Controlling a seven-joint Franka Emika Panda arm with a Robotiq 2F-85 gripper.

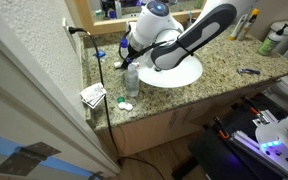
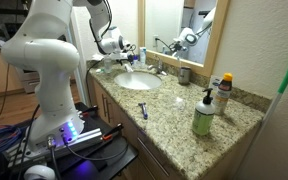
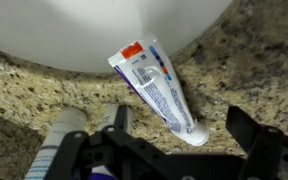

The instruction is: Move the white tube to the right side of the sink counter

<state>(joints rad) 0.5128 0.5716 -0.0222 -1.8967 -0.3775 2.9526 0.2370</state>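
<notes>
In the wrist view the white tube (image 3: 154, 85) lies flat on the speckled granite sink counter (image 3: 234, 60), its crimped end sticking out over the rim of the white basin (image 3: 74, 30). Its crimped end has red and blue marks and points at the basin; its white cap points toward me. My gripper (image 3: 182, 116) is open, one finger on each side of the cap end, not touching the tube. In both exterior views the gripper (image 1: 129, 48) (image 2: 119, 45) hovers at the counter's end next to the basin (image 1: 179, 72) (image 2: 139, 82), and the tube shows below it in the second.
A white cylinder with a grey top (image 3: 59, 140) lies beside my left finger. A clear bottle (image 1: 132, 80), small white items (image 1: 124, 103) and folded paper (image 1: 92, 95) sit near the gripper. A green soap bottle (image 2: 203, 115), blue razor (image 2: 144, 110) and tap (image 2: 156, 68) stand farther along.
</notes>
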